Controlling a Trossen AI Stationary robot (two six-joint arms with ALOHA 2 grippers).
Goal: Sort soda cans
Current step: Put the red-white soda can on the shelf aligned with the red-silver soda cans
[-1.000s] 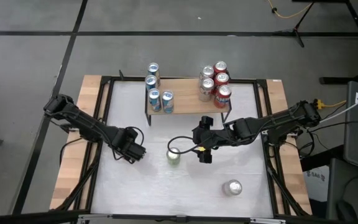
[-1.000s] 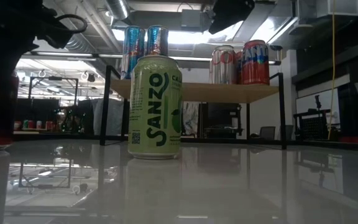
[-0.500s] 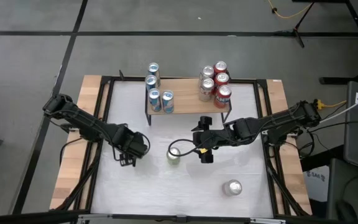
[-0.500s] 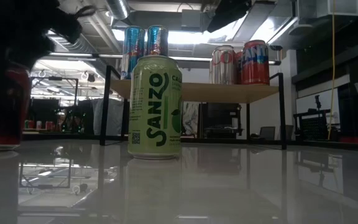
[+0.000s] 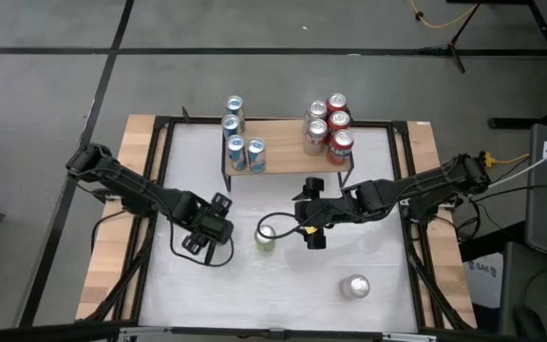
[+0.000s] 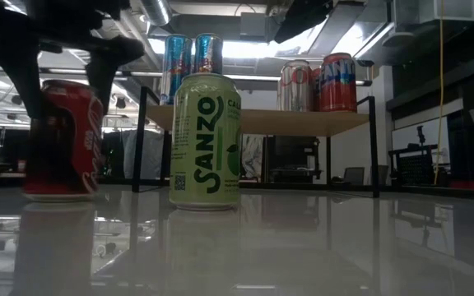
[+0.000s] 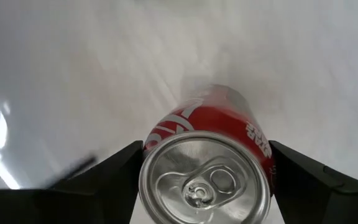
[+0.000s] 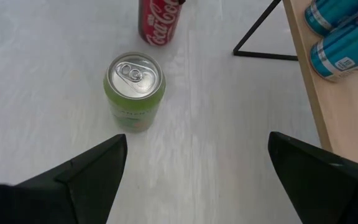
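Observation:
My left gripper (image 5: 214, 227) is shut on a red soda can (image 6: 60, 140) left of the pale green can (image 5: 266, 237), which stands upright on the white table. My right gripper (image 5: 305, 226) is open and empty, held above the table just right of the green can (image 8: 135, 87). A silver can (image 5: 354, 286) stands near the front right. On the wooden shelf (image 5: 288, 157) at the back stand light blue cans (image 5: 241, 144) on the left and red and silver cans (image 5: 329, 128) on the right. My left gripper pinches the red can's side wall just below its silver top (image 7: 166, 134) between its two fingers (image 7: 120, 177). The fingers come from above, pointing down, one on each side. The can is upright, its base (image 6: 56, 194) at the table top.
A black metal frame (image 5: 160, 152) borders the table top. The shelf's black legs (image 8: 253, 37) stand behind the green can. There is bare table between the green can and the silver can, and along the near edge.
My left gripper has moved toward the table's right edge, toward the green can, taking the red can with it. The can has stayed upright and now stands close to the left of the green can.

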